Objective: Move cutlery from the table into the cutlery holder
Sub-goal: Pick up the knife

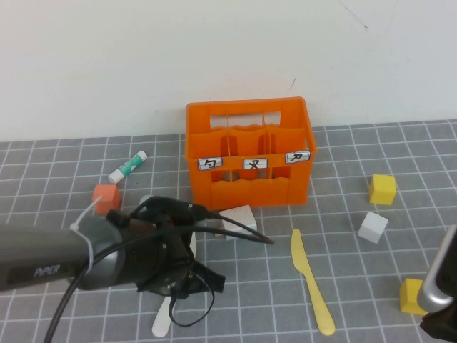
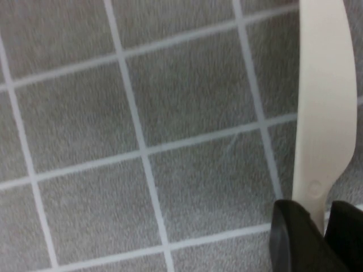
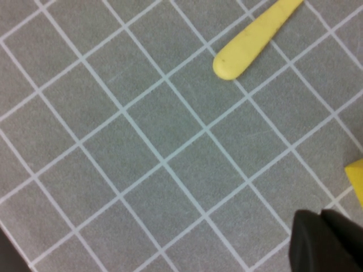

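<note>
On the gridded grey table (image 1: 357,143), left gripper (image 2: 317,226) fingers pinch the flat white knife (image 2: 320,102); right gripper (image 3: 329,238) fingers closed.

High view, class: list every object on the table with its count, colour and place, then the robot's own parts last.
Crate: one, orange, back centre of table.
Yellow knife: one, flat, front right of crate.
White knife: one, under left arm, between left gripper's fingers.
Tube: one, white-green, left of crate.
Orange cube: one, near tube.
Yellow cubes: two, right side.
White cube: one, right; another white block before crate.
Left gripper: closing on white knife.
Right gripper: shut, front right, idle.
</note>
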Controlling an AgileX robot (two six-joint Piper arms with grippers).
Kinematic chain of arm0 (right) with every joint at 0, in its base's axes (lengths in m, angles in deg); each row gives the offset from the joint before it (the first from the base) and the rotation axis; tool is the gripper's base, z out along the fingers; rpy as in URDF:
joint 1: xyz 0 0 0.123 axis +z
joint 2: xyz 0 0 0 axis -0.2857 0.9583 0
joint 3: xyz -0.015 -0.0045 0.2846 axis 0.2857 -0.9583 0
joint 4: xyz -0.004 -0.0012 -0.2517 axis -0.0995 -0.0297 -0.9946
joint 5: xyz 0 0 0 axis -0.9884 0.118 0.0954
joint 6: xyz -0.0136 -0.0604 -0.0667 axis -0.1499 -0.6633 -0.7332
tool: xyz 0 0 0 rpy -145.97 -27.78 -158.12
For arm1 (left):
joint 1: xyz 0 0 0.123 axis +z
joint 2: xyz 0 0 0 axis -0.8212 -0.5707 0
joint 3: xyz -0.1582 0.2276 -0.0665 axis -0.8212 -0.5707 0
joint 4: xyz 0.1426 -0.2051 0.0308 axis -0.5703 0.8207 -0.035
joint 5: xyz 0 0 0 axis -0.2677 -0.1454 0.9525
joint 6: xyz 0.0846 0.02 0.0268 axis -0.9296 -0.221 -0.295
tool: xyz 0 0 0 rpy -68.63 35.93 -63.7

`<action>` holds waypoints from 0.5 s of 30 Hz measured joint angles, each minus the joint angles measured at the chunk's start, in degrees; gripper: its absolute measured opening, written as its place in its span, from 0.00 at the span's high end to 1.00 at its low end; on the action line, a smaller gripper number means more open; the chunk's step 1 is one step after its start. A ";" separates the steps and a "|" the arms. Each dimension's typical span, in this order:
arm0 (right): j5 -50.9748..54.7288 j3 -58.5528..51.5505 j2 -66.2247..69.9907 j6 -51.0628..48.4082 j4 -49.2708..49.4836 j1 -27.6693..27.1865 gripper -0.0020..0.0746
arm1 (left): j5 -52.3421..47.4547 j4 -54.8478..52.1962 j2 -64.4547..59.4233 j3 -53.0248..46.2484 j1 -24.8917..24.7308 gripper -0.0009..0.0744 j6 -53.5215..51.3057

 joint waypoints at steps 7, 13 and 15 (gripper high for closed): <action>0.00 0.00 0.00 -0.03 0.32 0.00 0.98 | -0.70 0.01 0.00 0.87 0.00 0.81 -1.29; 0.10 0.00 0.00 -0.03 0.47 0.00 0.98 | -1.71 0.56 0.00 0.87 0.00 0.71 -1.29; 0.10 0.00 0.00 -0.03 0.47 0.00 0.98 | -2.94 0.56 0.00 0.87 0.00 0.70 -1.18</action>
